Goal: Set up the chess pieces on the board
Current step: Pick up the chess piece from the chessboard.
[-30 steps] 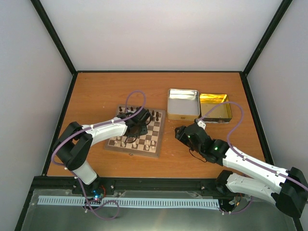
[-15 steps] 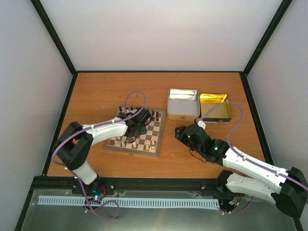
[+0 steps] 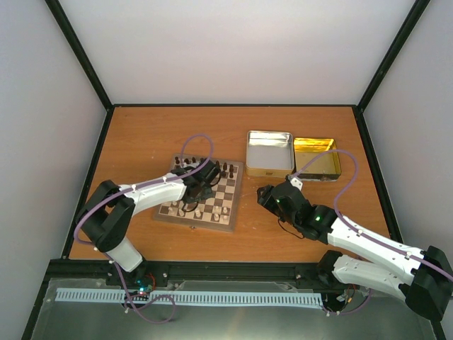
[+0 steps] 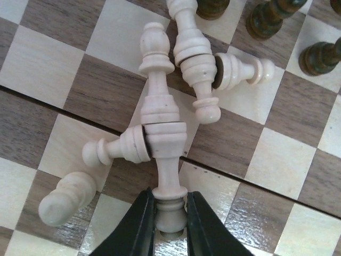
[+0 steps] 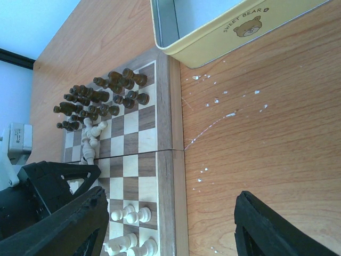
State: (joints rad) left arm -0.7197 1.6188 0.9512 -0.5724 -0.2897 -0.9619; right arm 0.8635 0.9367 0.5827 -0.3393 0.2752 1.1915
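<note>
The board (image 3: 230, 200) lies left of the table's centre, also in the right wrist view (image 5: 177, 176). Dark chess pieces (image 5: 101, 96) crowd its far rows and a few cream ones (image 5: 130, 215) stand in the near rows. In the left wrist view several cream pieces lie toppled in a heap mid-board. My left gripper (image 4: 169, 194) is shut on the end of one long fallen cream piece (image 4: 162, 133), both fingers touching it. My right gripper (image 3: 265, 195) hovers open to the right of the board with nothing between its fingers (image 5: 74, 224).
A silver tin (image 3: 270, 151) and a gold tin (image 3: 316, 157) sit open behind the right gripper; the right wrist view shows a yellow tin wall (image 5: 229, 32) close to the board's far corner. White specks mark the wooden table (image 5: 256, 133).
The left gripper's jaws closed onto the fallen cream piece, and the wrist shifted slightly over the board. The right arm has stayed still.
</note>
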